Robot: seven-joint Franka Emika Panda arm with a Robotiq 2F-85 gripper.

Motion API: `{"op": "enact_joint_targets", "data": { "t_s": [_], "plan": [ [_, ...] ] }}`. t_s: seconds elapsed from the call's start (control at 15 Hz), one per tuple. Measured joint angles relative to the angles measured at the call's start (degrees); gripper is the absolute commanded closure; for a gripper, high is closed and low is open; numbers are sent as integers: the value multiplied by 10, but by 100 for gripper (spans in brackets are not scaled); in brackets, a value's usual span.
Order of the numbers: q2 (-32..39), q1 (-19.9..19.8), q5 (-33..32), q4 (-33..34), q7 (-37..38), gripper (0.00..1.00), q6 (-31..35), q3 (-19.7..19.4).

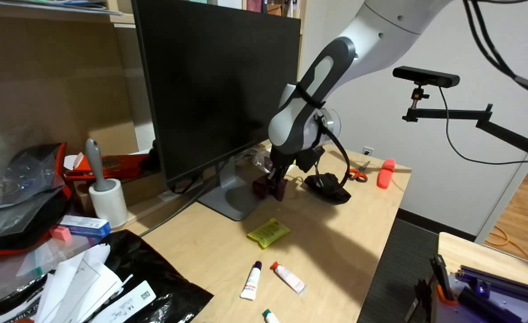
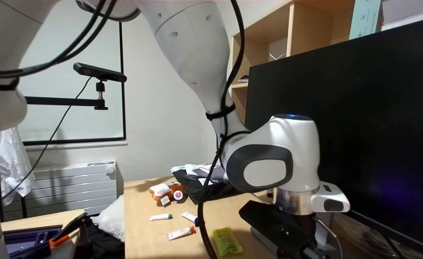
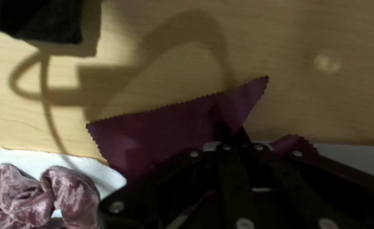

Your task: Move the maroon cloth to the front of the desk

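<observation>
The maroon cloth [image 1: 280,192] is at my gripper [image 1: 274,181] beside the monitor's base in an exterior view. In the wrist view the cloth [image 3: 168,133], with zigzag-cut edges, is creased and pinched between the closed fingertips of my gripper [image 3: 233,135]. Its corners spread out on both sides of the fingers, and part is hidden behind them. I cannot tell if the cloth touches the desk [image 1: 336,242]. In an exterior view the gripper [image 2: 310,250] is cut off by the lower edge and the cloth is out of view there.
A black monitor [image 1: 221,89] stands close beside the gripper on a grey base [image 1: 230,199]. A black lumpy object [image 1: 329,187], a yellow-green packet, orange scissors [image 1: 359,174], a red item [image 1: 385,174] and small tubes [image 1: 288,278] lie around. A pink scrunchie [image 3: 69,194] lies nearby.
</observation>
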Motion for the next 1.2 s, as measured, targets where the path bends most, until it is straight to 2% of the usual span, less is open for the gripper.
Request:
{"op": "enact_joint_targets", "data": {
  "t_s": [0.2, 0.33, 0.93, 1.2],
  "plan": [
    [-21, 20, -37, -23, 0, 91, -51, -54],
    [-42, 22, -68, -43, -15, 92, -89, -76],
    [-153, 34, -146, -164, -181, 92, -212, -93],
    [-203, 48, -170, -206, -205, 92, -238, -116]
  ]
}}
